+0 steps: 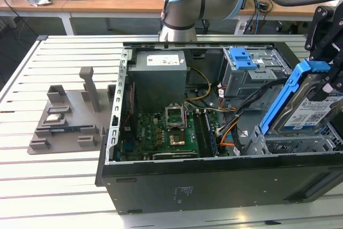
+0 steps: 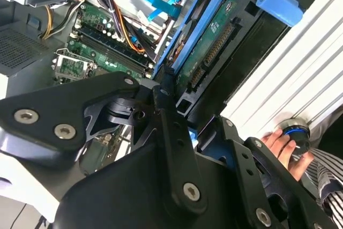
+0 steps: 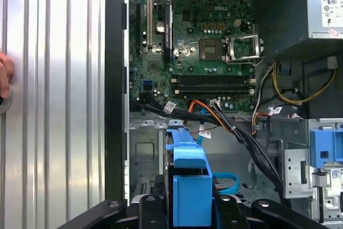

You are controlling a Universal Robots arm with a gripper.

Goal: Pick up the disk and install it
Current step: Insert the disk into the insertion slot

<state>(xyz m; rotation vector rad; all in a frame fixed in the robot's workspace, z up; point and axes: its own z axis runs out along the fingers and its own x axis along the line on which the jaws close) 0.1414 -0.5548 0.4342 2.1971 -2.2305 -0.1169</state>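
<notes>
Item: the disk (image 1: 308, 108), in its blue carrier, is held tilted above the drive bay (image 1: 297, 144) at the exterior view's right end of the open computer case (image 1: 214, 186). The gripper (image 1: 329, 81) has its jaws clamped on the carrier.

Assessment: the step in hand appears to be seating the disk. Done well, it needs the carrier square to the bay walls, the tilt taken out, and the cables (image 3: 225, 124) kept from underneath.

A person's hand (image 2: 284, 146) rests on the worktop (image 1: 64, 186) beside the case.

Markings: a blue-and-white barcode label (image 1: 316, 112) on the disk and a white label on the power supply (image 1: 161, 79); the print is too small to read.
</notes>
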